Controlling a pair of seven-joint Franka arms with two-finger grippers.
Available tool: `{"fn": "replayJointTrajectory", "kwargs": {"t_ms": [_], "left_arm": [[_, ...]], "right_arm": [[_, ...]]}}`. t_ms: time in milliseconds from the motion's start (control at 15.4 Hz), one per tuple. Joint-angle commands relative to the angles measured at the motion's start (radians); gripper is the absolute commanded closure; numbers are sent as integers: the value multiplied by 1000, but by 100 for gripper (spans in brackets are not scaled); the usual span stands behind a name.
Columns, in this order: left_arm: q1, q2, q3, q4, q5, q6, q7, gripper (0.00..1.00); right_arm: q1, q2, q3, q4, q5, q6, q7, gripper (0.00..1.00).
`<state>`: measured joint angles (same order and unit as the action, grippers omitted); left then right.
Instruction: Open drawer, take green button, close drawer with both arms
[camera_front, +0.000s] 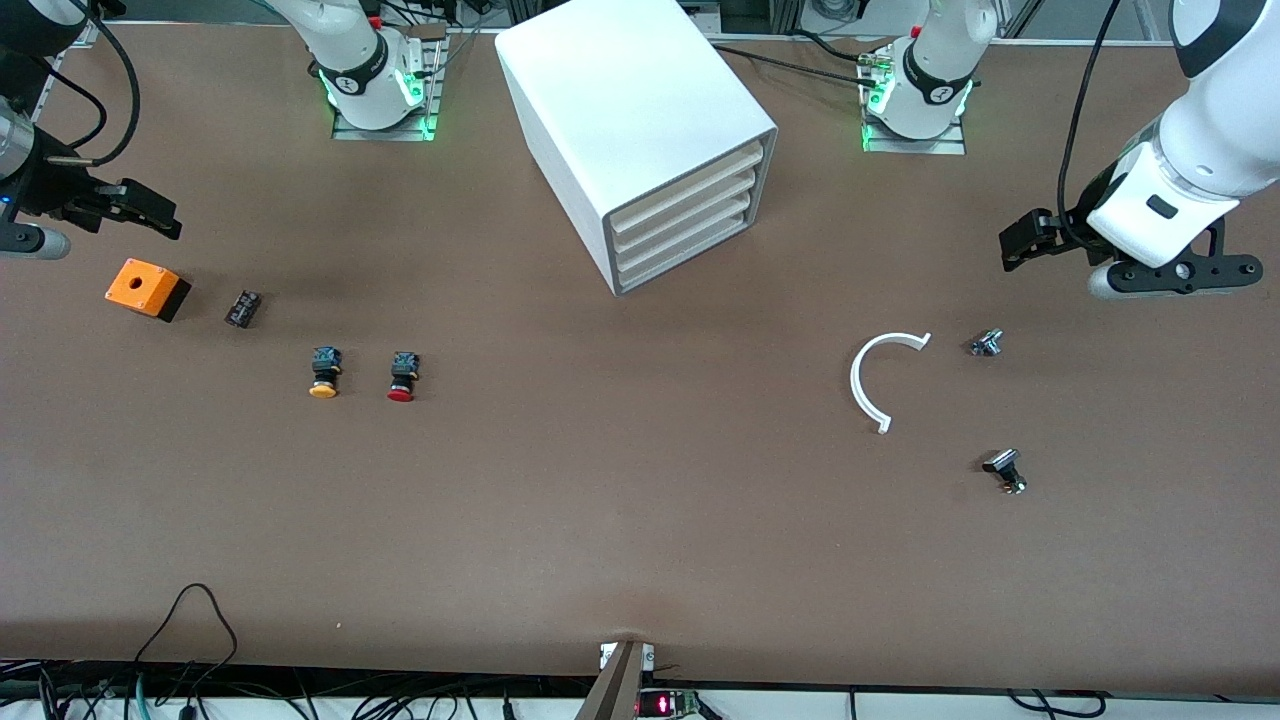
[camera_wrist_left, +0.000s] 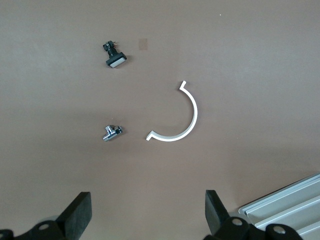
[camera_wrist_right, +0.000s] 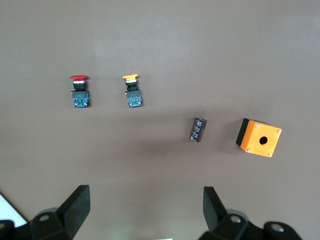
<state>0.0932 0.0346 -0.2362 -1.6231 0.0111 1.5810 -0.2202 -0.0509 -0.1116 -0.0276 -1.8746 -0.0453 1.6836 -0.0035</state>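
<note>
The white cabinet (camera_front: 630, 110) stands at the middle of the table near the robots' bases. All its cream drawer fronts are shut, and the drawer (camera_front: 683, 250) is the lowest of them. The green button is hidden. My left gripper (camera_front: 1015, 245) is open and empty over bare table toward the left arm's end; it also shows in the left wrist view (camera_wrist_left: 147, 212), with a corner of the cabinet (camera_wrist_left: 287, 207) beside it. My right gripper (camera_front: 160, 215) is open and empty over the table by the orange box; it also shows in the right wrist view (camera_wrist_right: 145, 207).
Toward the right arm's end lie an orange box (camera_front: 146, 288), a small black cylinder (camera_front: 242, 308), a yellow-capped button (camera_front: 324, 372) and a red-capped button (camera_front: 403, 377). Toward the left arm's end lie a white curved strip (camera_front: 866, 378) and two small metal parts (camera_front: 986, 343), (camera_front: 1005, 471).
</note>
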Motion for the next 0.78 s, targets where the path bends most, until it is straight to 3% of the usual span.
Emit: {"fn": "replayJointTrajectory", "kwargs": {"t_ms": [0, 195, 521, 716], "left_arm": [[0, 4, 1, 20, -36, -7, 19, 0], [-6, 19, -2, 17, -37, -9, 15, 0], [-15, 135, -35, 8, -23, -53, 16, 0], [-6, 197, -60, 0, -46, -24, 33, 0]], "right_arm": [[-4, -13, -1, -11, 16, -5, -12, 0], [-4, -13, 0, -11, 16, -5, -3, 0], [-4, -10, 0, -9, 13, 10, -15, 0], [-3, 52, 2, 70, 13, 25, -6, 0]]}}
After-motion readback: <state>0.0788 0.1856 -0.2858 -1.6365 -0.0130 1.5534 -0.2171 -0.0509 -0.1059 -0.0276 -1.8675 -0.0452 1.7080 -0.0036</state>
